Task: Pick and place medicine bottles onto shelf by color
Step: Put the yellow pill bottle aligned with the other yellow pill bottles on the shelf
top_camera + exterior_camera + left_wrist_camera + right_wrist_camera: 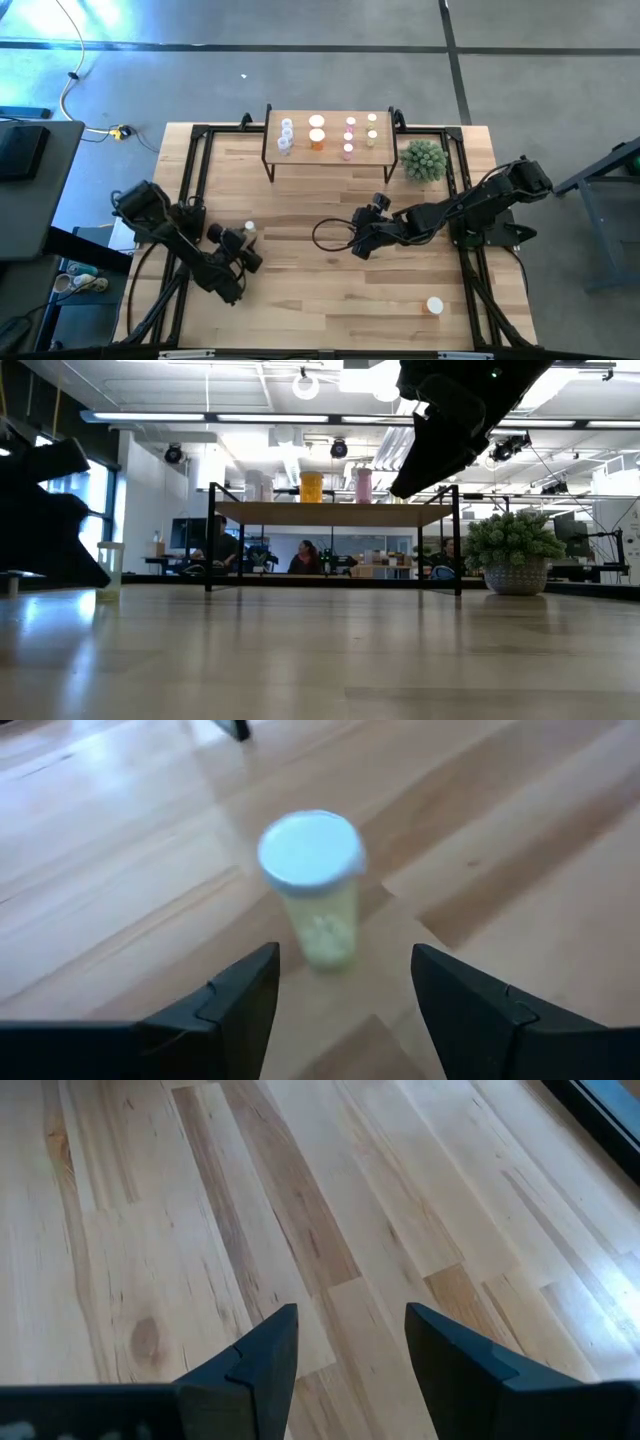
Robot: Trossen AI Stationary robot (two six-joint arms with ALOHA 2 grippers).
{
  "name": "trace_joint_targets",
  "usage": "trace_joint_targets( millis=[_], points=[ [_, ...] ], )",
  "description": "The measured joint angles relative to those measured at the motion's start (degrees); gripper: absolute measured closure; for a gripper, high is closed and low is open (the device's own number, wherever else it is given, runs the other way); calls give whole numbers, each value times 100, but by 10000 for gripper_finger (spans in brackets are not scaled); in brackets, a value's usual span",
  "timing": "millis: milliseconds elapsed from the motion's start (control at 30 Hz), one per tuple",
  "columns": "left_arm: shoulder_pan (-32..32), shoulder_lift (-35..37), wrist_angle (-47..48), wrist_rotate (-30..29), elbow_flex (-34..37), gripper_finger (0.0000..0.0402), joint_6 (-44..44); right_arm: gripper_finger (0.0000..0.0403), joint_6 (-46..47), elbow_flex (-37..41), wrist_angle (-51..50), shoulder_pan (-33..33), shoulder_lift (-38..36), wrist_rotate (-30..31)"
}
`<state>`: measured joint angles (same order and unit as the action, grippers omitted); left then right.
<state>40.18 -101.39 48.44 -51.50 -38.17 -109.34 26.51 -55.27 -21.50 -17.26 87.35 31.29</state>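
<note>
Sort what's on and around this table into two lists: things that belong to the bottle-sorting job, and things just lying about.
Part of the job:
- shelf
- sorted bottles on the shelf
- pale yellow-green bottle, ahead of the left gripper's open fingers
- orange bottle near the table's front right
- right gripper, open over bare wood

Lying about:
- green plant
- yellow cable on the floor

A: Where does the shelf (pixel 330 150) stand?
B: At the far edge of the surface (pixel 330 290), bottles (pixel 316 131) in groups on top, a plant (pixel 423 160) just right of it.

A: And nearer than the shelf?
B: One bottle (pixel 249 229) stands to its left, before the left claw (pixel 247 247); another bottle (pixel 435 306) lies well off to its right, by the near edge.
</note>
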Motion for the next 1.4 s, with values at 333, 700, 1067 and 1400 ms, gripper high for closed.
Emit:
trace_joint_targets(
  millis=[333, 700, 1067, 1400],
  points=[
    [-662, -41, -4, 47, 0, 186, 195, 226, 0, 0, -2, -2, 2, 0],
    [-872, -41, -30, 218, 0, 207, 498, 226, 1, 0, -2, -2, 2, 0],
    [-867, -41, -25, 157, 0, 299, 649, 226, 1, 0, -3, -2, 2, 0],
    [-866, 29, -22, 294, -9, 310, 890, 226, 43, -2, -2, -2, 2, 0]
  ],
)
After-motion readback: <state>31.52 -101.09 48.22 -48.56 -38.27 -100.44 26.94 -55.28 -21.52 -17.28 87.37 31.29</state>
